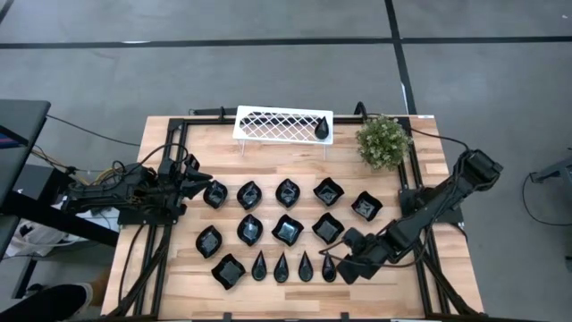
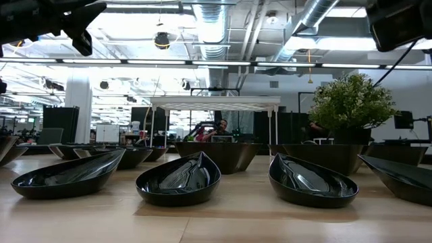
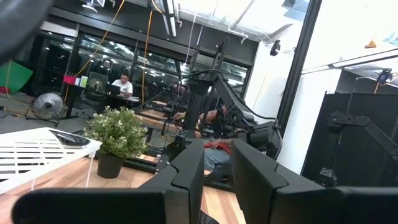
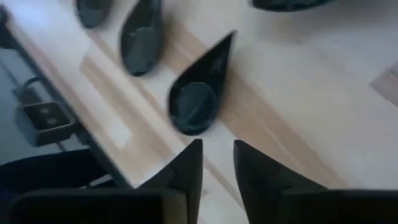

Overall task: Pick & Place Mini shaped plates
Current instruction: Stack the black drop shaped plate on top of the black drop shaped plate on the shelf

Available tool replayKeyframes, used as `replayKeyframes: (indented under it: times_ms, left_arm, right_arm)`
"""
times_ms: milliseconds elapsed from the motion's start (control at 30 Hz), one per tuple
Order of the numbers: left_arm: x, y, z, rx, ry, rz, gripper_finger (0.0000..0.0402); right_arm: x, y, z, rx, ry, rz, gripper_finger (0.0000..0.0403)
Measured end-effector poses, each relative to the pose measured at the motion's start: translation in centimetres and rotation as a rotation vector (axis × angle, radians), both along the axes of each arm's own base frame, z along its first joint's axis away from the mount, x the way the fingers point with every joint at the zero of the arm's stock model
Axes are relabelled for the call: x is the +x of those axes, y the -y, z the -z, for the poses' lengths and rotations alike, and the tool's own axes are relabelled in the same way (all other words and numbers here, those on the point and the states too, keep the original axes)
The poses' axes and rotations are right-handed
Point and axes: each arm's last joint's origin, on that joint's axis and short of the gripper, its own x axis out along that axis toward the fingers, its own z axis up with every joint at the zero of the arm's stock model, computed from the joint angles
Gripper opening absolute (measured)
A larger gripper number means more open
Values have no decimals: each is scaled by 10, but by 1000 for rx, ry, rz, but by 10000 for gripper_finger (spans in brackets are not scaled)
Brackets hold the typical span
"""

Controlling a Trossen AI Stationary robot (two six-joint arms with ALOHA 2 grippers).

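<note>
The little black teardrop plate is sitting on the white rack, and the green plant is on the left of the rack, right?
Almost. The teardrop plate is on the white rack, but the high view shows the green plant to the rack's right, not its left.

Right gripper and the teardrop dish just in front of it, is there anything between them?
No. In the right wrist view only bare wood separates the right gripper from the teardrop dish.

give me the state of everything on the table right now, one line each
mini shaped plates: lying flat on the table, in rows
teardrop plate: on the table just ahead of the right pincer, not held
teardrop plate on rack: resting at the white rack's end
white rack: standing upright
plant: upright
right pincer: slightly open, empty
left pincer: narrow gap, empty, raised
</note>
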Motion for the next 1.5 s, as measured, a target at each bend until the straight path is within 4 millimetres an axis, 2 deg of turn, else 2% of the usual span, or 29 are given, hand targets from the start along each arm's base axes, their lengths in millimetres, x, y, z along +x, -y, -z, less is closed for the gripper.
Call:
replayKeyframes:
  times_ms: [233, 733, 1067, 1500]
  left_arm:
    - [0, 0, 0, 0, 0, 0, 82]
    - [0, 0, 0, 0, 0, 0, 82]
    - [0, 0, 0, 8, 0, -1, 82]
    - [0, 0, 0, 8, 0, -1, 82]
  right_arm:
    - [0, 0, 0, -14, 9, -21, 102]
    - [14, 17, 1, -108, 51, -42, 101]
    - [32, 7, 26, -115, 16, -72, 101]
    - [39, 3, 47, -164, -52, -72, 101]
